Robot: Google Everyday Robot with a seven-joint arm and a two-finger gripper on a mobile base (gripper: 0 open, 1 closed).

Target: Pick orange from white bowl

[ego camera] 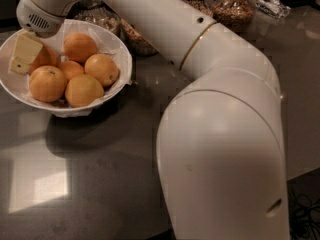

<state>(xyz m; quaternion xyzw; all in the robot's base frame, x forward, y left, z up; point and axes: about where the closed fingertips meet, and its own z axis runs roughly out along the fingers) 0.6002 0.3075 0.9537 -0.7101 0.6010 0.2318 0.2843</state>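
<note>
At 10 o'clock inside the white bowl (124, 64), my gripper (26, 55) sits against the orange (48, 58) at its 3 o'clock; grip width and hold: cannot tell.

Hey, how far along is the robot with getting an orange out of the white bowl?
Done: the hand is inside the white bowl, at its left side. In hand: it sits against an orange there; whether it grips is unclear. Left: lifting it out; every orange lies in the bowl.
</note>
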